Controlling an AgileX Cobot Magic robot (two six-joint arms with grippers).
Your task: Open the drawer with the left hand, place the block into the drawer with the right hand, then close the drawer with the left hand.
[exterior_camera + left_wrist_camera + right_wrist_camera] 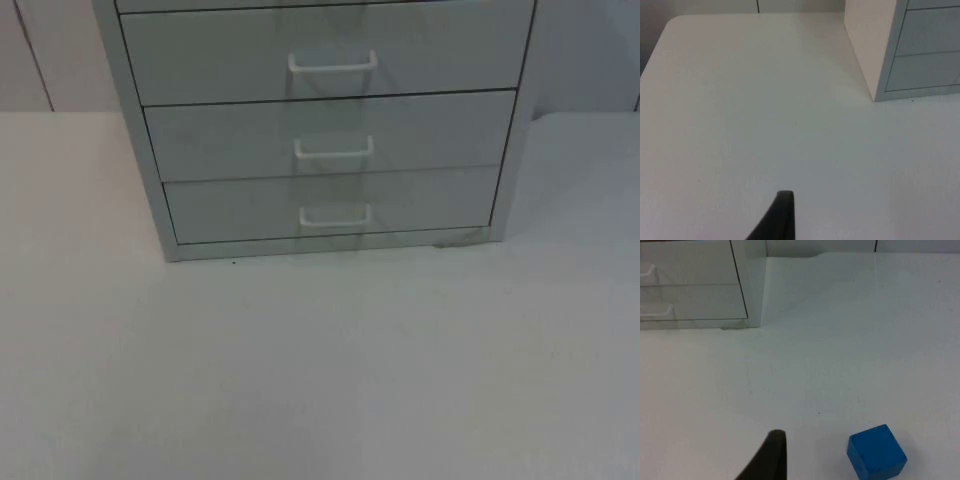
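the drawer cabinet (pixel 325 130) stands shut on the white bench (pixel 320 370); the blue block (pixel 876 452) lies near the right gripper (pixel 771 456). finger spread on either gripper: cannot tell. the left gripper (pixel 780 216) could hook the wrong handle (pixel 333 64).

White tabletop (pixel 320 380) stretches wide and bare in front, running back to the grey partition wall (pixel 40 50) at its far edge, where a thin dark seam runs down the wall panels.
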